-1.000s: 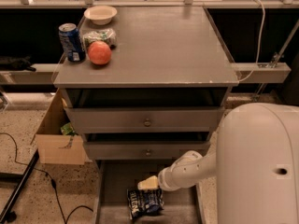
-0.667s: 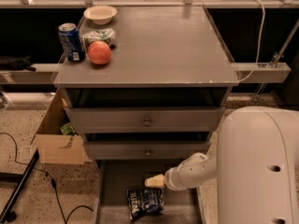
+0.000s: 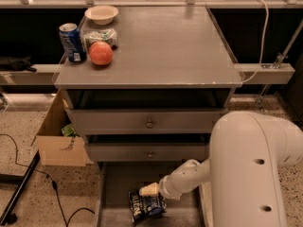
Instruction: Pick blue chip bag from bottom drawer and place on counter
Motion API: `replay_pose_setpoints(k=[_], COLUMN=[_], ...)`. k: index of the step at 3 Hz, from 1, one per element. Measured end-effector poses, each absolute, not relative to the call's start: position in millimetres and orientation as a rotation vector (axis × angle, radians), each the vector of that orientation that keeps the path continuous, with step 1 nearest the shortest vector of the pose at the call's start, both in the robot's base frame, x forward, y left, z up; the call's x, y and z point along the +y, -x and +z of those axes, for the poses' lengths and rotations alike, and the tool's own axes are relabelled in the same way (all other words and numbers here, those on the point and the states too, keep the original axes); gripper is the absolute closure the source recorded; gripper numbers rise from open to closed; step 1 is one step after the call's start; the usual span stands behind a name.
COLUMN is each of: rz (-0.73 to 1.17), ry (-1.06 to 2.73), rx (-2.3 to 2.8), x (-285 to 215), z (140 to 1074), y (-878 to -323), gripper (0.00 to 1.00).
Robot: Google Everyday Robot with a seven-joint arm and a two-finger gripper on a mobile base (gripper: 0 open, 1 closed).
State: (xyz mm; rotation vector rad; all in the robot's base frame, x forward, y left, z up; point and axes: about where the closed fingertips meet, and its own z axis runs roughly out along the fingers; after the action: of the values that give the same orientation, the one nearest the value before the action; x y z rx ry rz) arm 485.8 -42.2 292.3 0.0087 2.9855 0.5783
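Gripper (image 3: 148, 189) has dropped slightly and shifted left since the earlier frame, and now sits right over the top edge of the small crumpled dark-blue foil chip bag (image 3: 147, 205). Bag has not moved. Actual contact unclear, and I cannot tell whether the gripper is spread or pressed together, since only a pale cream tip shows.

The bag lies on the flat floor of the pulled-out grey bottom drawer (image 3: 120, 183), near the middle and toward the front edge. The bulky white robot arm (image 3: 251, 169) reaches in from the right, its forearm angled down and left into the drawer.

Above it, two shallower grey drawers with round knobs, upper (image 3: 149, 124) and middle (image 3: 150, 153), both look shut.

The broad flat grey counter (image 3: 161, 46) carries a cluster at its back-left corner:
- blue soda can (image 3: 72, 42), upright, at the left edge
- round red-orange fruit (image 3: 101, 53), just beside the can
- green-and-white crinkled packet (image 3: 101, 36), behind the fruit
- pale shallow bowl (image 3: 101, 14), at the back

An open brown cardboard box (image 3: 61, 143) stands on the speckled floor left of the cabinet, with a black cable (image 3: 57, 193) running near it.
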Motion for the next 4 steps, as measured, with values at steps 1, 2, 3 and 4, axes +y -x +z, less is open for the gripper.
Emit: replay_pose_setpoints(k=[1, 2, 3, 4], rz=[0.618, 0.623, 0.622, 0.578], ry=[-0.048, -0.037, -0.034, 0.01], rx=[3.096, 3.136, 3.142, 3.192], x=[-25, -19, -18, -10], z=[234, 210, 208, 196], y=[-456, -441, -439, -442], gripper=[0.0, 0.0, 0.0, 0.0])
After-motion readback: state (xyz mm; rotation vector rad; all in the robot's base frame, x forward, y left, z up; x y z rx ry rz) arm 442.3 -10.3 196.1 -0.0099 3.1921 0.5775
